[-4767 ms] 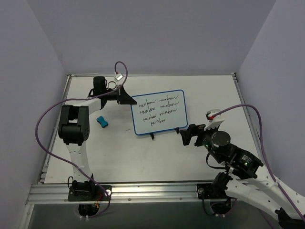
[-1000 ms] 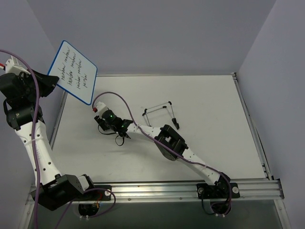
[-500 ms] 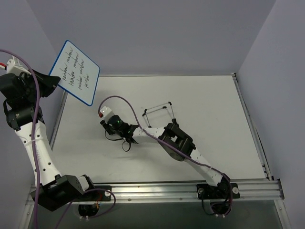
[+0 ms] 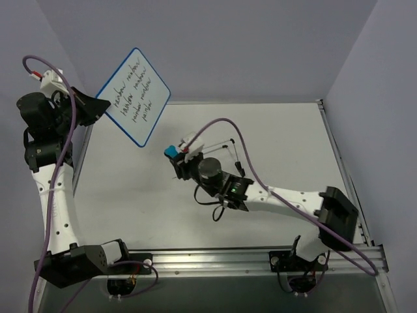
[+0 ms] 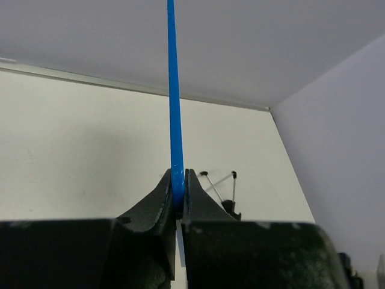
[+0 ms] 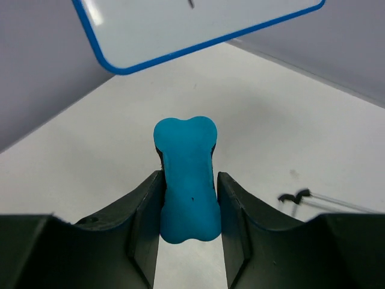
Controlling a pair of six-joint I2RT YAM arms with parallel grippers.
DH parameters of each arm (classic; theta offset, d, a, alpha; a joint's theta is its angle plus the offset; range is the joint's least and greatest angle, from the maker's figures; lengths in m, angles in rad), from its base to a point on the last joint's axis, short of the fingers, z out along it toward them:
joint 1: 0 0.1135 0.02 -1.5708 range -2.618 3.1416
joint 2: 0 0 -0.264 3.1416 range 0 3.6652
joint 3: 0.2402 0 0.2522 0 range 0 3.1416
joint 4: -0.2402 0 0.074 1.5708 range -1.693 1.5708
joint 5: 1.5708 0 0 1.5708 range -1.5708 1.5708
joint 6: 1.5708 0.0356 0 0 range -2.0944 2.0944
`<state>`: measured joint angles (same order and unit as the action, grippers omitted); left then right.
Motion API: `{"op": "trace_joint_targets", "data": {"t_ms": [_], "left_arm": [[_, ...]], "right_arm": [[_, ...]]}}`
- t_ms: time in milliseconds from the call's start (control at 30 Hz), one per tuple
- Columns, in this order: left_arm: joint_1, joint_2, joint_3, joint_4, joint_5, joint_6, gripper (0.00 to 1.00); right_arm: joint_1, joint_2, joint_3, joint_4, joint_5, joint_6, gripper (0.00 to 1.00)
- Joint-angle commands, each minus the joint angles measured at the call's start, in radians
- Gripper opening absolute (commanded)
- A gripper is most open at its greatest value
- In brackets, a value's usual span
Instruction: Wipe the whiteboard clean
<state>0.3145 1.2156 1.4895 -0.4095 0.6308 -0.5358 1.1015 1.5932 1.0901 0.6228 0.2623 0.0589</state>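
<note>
The whiteboard point(image 4: 135, 96), blue-rimmed and carrying several lines of black handwriting, hangs tilted in the air over the table's far left corner. My left gripper point(image 4: 96, 108) is shut on its left edge. In the left wrist view the rim point(image 5: 174, 114) runs edge-on, pinched in the left gripper point(image 5: 178, 180). My right gripper point(image 4: 178, 156) is shut on a blue bone-shaped eraser point(image 4: 171, 151), held above mid-table, below and right of the board. In the right wrist view the eraser point(image 6: 186, 174) sits in the right gripper point(image 6: 189, 180), with the board's lower corner point(image 6: 180, 24) ahead.
The board's wire stand point(image 4: 220, 151) with black feet lies on the white table point(image 4: 287, 150) behind the right arm; this stand point(image 5: 220, 184) shows in the left wrist view too, and as the stand's tip point(image 6: 301, 196) in the right wrist view. Purple walls close in on the table.
The right gripper has lifted the eraser off the table and moved it right. The left arm has swung the whiteboard right, toward the table. Earlier the board stood on its stand.
</note>
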Motion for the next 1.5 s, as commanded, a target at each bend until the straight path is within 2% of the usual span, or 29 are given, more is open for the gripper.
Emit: {"op": "trace_joint_targets", "data": {"t_ms": [0,33,100,167,333,400,433,633,767,1033,1267,1467], "left_arm": [[-0.078,-0.011,0.084,0.115,0.058,0.045,0.02],[-0.084,-0.008,0.078,0.133,0.081,0.004,0.02],[-0.112,-0.007,0.04,0.282,0.185,-0.073,0.02],[-0.14,-0.002,-0.015,0.439,0.234,-0.191,0.02],[-0.264,0.004,-0.07,0.494,0.241,-0.248,0.02],[-0.299,0.005,-0.101,0.491,0.218,-0.248,0.02],[-0.355,0.005,-0.113,0.489,0.202,-0.24,0.02],[-0.509,0.016,-0.267,0.624,0.08,-0.344,0.02],[-0.621,0.016,-0.317,0.662,0.021,-0.345,0.02],[-0.655,-0.002,-0.411,0.762,0.044,-0.42,0.02],[-0.654,-0.019,-0.433,0.77,0.075,-0.421,0.02],[-0.655,-0.011,-0.428,0.83,0.135,-0.415,0.02]], "right_arm": [[-0.003,-0.267,-0.116,-0.038,0.175,0.061,0.02],[-0.003,-0.312,-0.152,-0.07,0.187,0.067,0.03],[-0.005,-0.427,-0.167,-0.119,0.195,0.073,0.03],[-0.005,-0.476,-0.151,-0.158,0.216,0.053,0.03],[-0.008,-0.573,-0.144,-0.166,0.229,-0.03,0.03],[-0.011,-0.564,-0.115,-0.167,0.216,-0.05,0.03],[-0.011,-0.558,-0.101,-0.17,0.206,-0.085,0.03],[-0.02,-0.457,-0.075,-0.06,0.143,-0.159,0.02],[-0.025,-0.401,-0.061,-0.038,0.118,-0.163,0.02],[-0.087,-0.361,-0.039,-0.094,0.083,-0.137,0.0],[-0.111,-0.421,-0.101,-0.112,0.068,-0.102,0.0],[-0.117,-0.453,-0.104,-0.201,0.048,-0.105,0.0]]}}
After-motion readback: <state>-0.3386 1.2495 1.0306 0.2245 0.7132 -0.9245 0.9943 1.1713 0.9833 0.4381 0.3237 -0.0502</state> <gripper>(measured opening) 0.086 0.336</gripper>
